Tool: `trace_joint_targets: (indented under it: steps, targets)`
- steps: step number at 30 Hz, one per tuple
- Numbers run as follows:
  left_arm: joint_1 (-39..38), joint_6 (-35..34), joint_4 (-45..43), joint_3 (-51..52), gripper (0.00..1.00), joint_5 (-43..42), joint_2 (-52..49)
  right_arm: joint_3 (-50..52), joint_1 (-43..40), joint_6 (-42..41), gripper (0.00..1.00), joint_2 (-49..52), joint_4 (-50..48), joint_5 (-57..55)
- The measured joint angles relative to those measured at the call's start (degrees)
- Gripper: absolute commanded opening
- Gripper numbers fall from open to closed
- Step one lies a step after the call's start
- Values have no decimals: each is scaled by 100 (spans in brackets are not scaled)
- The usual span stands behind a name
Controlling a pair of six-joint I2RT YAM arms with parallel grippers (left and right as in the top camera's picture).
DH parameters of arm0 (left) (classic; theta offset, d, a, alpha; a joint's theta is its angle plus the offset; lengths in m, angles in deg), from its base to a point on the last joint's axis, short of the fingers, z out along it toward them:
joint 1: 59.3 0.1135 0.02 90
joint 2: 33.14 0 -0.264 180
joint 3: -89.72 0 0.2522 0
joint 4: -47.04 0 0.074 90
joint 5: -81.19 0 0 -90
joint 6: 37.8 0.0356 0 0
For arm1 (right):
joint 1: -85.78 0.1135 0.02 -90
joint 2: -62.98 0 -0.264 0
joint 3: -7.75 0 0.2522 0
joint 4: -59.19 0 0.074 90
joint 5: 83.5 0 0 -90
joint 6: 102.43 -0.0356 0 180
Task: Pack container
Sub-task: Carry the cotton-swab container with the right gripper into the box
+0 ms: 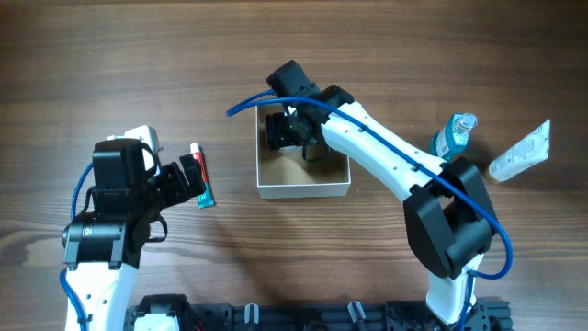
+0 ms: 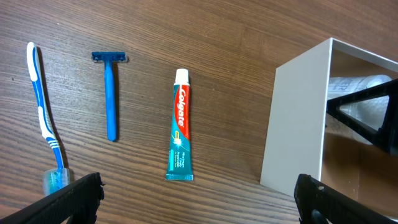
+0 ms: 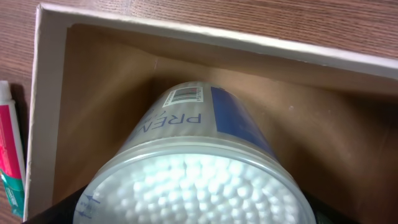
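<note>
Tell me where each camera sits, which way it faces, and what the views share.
Overhead: above the table, looking straight down on the box, left arm and right arm.
Left wrist: low, facing down at toothbrush, razor, toothpaste and the box's outer wall; own fingertips at bottom corners.
Right wrist: above the box, looking down into it, close up on a cotton-swab jar; the robot's own parts barely show.
Shared: both wrist views show the toothpaste and box.

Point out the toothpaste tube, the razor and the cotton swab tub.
toothpaste tube (image 2: 180, 127), left wrist view, middle of the tube body.
razor (image 2: 111, 102), left wrist view, on the blue handle.
cotton swab tub (image 3: 196, 177), right wrist view, on the clear lid.
</note>
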Motion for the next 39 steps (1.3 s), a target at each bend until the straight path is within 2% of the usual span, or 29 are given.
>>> trace_joint_targets:
  steps: [4, 6, 9, 12, 17, 22, 23, 25, 27, 28, 32, 39]
  targets:
    - [0, 0, 0, 0, 100, 0, 0, 0, 0, 79, 95, 0, 0, 22]
    - [0, 0, 0, 0, 100, -2, 0, 0, 0, 79, 98, 0, -15, 37]
    - [0, 0, 0, 0, 100, 0, 0, 0, 0, 85, 97, 0, -24, 42]
    - [0, 0, 0, 0, 100, -2, 0, 0, 0, 85, 86, 0, -44, 42]
    - [0, 0, 20, 0, 100, 0, 0, 0, 0, -131, 88, -2, 136, 50]
    - [0, 0, 28, 0, 100, 0, 0, 0, 0, 243, 88, -330, 98, 11]
    - [0, 0, 44, 0, 100, 0, 0, 0, 0, 251, 86, -525, 186, -81]
    - [0, 0, 74, 0, 100, 0, 0, 0, 0, 116, 60, -975, 503, -501]
    - [0, 0, 85, 0, 100, 0, 0, -11, -39, -42, 16, -1300, 656, -798]
    - [0, 0, 90, 0, 100, 0, 0, -22, -83, -94, 8, -1346, 684, -890]
    - [0, 0, 103, 0, 100, 0, 0, 57, -155, -201, 4, -1198, 758, -1019]
    - [0, 0, 105, 0, 100, 0, 0, 138, -190, -267, 4, -142, 765, -918]
